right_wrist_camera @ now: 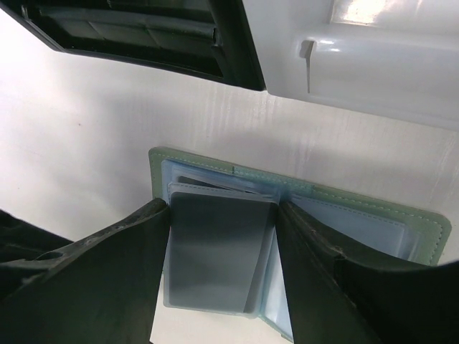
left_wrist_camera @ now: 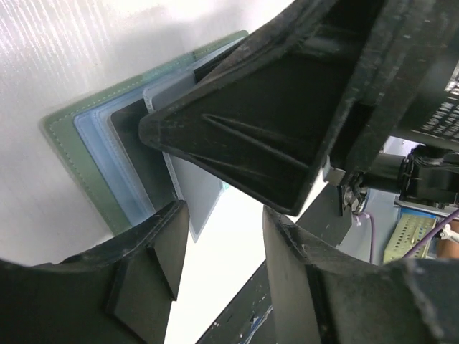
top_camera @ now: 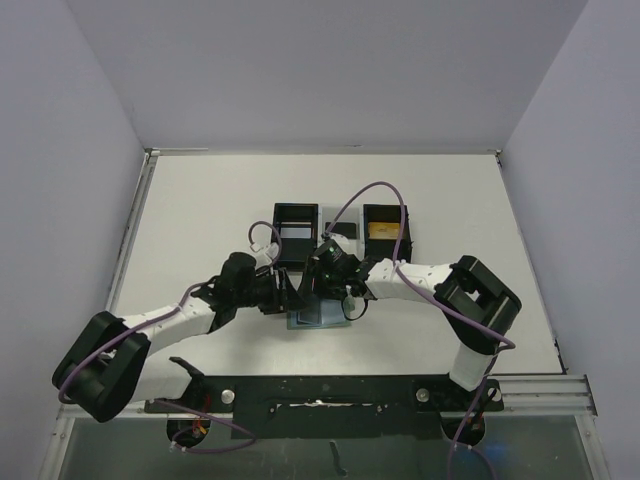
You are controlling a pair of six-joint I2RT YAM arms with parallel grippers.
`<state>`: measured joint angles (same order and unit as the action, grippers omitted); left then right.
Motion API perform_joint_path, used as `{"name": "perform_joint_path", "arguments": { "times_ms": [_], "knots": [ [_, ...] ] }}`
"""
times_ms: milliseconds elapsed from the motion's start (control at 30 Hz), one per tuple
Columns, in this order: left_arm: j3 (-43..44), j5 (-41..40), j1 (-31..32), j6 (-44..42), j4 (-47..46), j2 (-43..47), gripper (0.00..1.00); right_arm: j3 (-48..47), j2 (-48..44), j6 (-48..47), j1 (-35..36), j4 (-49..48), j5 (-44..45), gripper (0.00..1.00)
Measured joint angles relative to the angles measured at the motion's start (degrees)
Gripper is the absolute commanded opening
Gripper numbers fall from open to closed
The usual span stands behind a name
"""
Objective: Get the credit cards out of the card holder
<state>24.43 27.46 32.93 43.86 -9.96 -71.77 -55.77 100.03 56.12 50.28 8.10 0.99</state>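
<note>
Two end effectors crowd the card holder [top_camera: 318,318], which lies open on the desk [top_camera: 200,210] between the arms. My right end effector [right_wrist_camera: 222,206] straddles a grey card [right_wrist_camera: 219,244] in one pocket, fingers apart; I cannot tell whether they pinch it. My left end effector [left_wrist_camera: 224,212] hangs apart and empty just beside the holder. I reckon I should pin the holder with the left, then draw the card out slowly so the holder doesn't lift.

Even overhead light; soft shadows; wrist views blurred close-up; glare on table [left_wrist_camera: 64,43].
</note>
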Motion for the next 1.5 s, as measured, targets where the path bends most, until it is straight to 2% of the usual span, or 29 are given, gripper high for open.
{"name": "perform_joint_path", "arguments": {
  "times_ms": [467,533,667,833,1100,1300,1500],
  "knots": [
    [-0.6,-1.8,0.9,0.7,-3.7,-5.2,0.42,0.2,-0.1,0.0,-0.1,-0.3,-0.2,0.57],
    [-0.6,-2.0,1.1,0.7,-3.7,-6.0,0.39,0.2,-0.1,0.0,-0.1,-0.3,-0.2,0.57],
    [-0.6,-1.9,1.8,0.7,-4.0,-7.0,0.26,0.3,-0.1,0.0,-0.1,-0.4,-0.2,0.59],
    [-0.2,-1.0,1.9,0.8,-5.4,-8.1,0.26,1.2,-0.6,0.0,-0.1,-1.6,-0.2,0.67],
    [0.3,1.4,1.9,0.9,-7.2,-8.1,0.34,4.3,-4.5,-0.9,-1.6,-3.0,-1.6,0.8],
    [2.0,2.9,2.0,0.9,-8.4,-9.8,0.38,6.6,-12.1,-1.7,-2.0,-1.6,0.2,0.83],
    [2.9,3.0,2.7,1.0,-8.2,-11.1,0.43,6.7,-18.8,-1.5,-2.3,2.8,7.0,0.81]
  ]
}}
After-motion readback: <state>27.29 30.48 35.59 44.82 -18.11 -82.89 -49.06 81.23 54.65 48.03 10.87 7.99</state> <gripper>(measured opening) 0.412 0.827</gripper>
